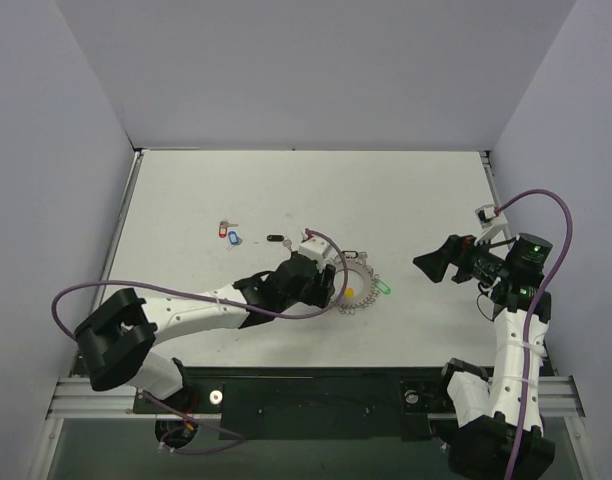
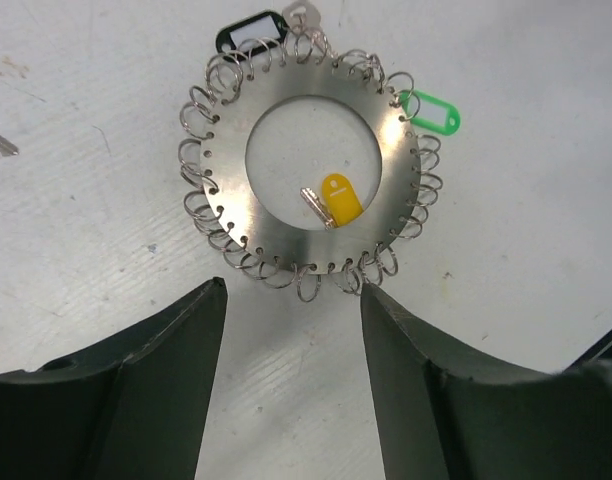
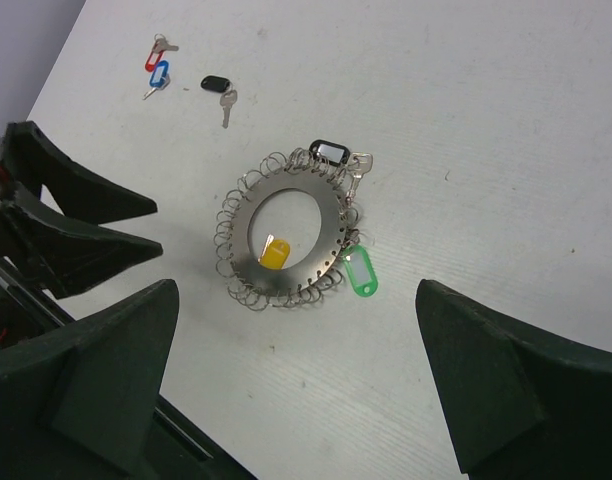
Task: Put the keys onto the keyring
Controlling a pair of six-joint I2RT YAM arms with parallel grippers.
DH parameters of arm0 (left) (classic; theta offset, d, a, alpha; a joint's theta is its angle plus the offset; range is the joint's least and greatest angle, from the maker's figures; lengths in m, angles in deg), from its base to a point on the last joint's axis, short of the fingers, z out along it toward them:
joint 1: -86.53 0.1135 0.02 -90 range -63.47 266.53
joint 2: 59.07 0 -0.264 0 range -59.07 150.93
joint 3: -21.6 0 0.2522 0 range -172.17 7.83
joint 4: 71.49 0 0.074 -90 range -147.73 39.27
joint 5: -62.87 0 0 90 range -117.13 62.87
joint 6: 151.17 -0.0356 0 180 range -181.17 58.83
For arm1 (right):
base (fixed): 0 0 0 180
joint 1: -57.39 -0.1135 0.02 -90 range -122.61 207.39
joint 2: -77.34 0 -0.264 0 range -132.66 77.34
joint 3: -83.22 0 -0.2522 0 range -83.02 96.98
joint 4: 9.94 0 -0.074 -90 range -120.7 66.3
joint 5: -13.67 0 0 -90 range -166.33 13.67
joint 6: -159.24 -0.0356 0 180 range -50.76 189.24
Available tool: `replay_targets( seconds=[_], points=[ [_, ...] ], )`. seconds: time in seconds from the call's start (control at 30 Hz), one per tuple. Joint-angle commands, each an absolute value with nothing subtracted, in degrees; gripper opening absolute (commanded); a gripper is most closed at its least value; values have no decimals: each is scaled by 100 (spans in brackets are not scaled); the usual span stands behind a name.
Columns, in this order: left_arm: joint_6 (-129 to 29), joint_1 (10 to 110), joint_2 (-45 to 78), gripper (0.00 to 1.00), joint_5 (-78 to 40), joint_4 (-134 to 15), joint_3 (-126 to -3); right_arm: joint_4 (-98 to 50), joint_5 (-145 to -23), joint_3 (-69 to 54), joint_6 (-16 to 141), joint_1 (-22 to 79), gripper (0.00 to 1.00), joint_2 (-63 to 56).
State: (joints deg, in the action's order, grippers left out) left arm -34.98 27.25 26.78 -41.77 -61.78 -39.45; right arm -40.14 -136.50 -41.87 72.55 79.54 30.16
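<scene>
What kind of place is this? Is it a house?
Probably a robot lab, not a house: a white table boxed in by plain walls, two robot arms bolted to a metal rail, and a keyring.

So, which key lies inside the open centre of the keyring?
The yellow key: it alone lies inside the hole of the keyring. The green key and one black key sit at its rim.

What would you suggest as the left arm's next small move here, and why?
Probably ease the left gripper away from the keyring, toward the loose black key on the left. The jaws stand open and empty at the near rim of the keyring, and that key seems to lie loose on the table rather than at the keyring.
</scene>
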Motion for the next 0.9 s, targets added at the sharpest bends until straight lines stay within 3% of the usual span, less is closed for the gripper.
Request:
replay_targets(
  seconds=[0.0, 0.2, 0.37, 0.47, 0.57, 0.87],
  points=[
    [-3446, 2843, 1716, 70, -4506, -5521, -4200, -3960, -14137, -4224, 7652, 7989, 100, 3067],
    [-2875, 3851, 179, 78, -3594, -5132, -3832, -5644, -14621, -3987, 9549, 7928, 100, 2962],
    [-2506, 5126, -895, 83, -2714, -4640, -3357, -7202, -13884, -3224, 11070, 7253, 100, 2629],
    [-2435, 5567, -1107, 83, -2302, -4280, -3242, -7256, -12874, -3029, 10792, 6462, 100, 2488],
    [-2444, 5866, -1160, 83, -2204, -4173, -3154, -7134, -12687, -3028, 10571, 5925, 99, 2347],
    [-2496, 6122, -511, 83, -2388, -4138, -3338, -6414, -13064, -3835, 10160, 6396, 99, 2522]
  ],
)
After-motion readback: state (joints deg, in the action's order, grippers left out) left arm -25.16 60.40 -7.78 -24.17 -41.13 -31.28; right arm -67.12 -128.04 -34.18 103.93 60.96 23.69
